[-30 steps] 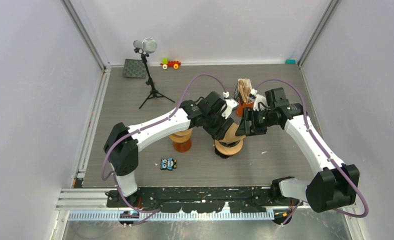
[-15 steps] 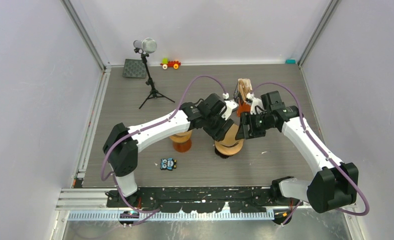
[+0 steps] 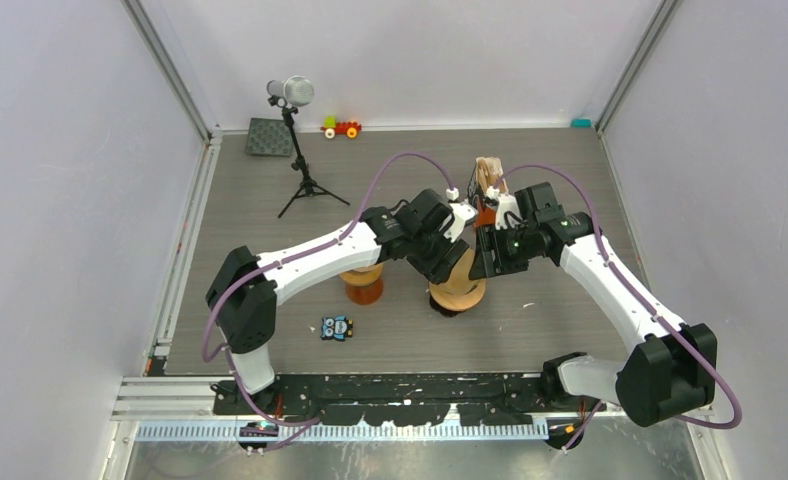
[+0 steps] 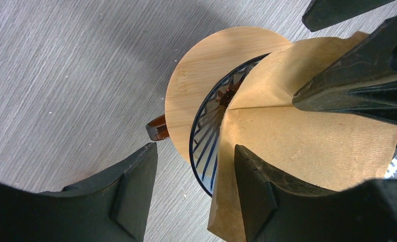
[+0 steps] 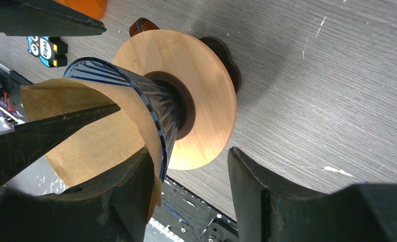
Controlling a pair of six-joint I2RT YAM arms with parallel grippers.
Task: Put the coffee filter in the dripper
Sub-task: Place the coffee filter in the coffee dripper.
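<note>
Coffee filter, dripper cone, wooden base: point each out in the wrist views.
coffee filter point(image 4: 307, 146): left wrist view, flat paper below the crease.
dripper cone point(image 5: 158, 106): right wrist view, ribbed blue wall.
wooden base point(image 5: 209, 85): right wrist view, top face of the disc.

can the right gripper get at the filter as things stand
Probably yes. The filter sits partly in the dripper, right beside the right gripper, whose open jaws straddle the dripper's rim. The left gripper crowds the same spot, so room is tight.
</note>
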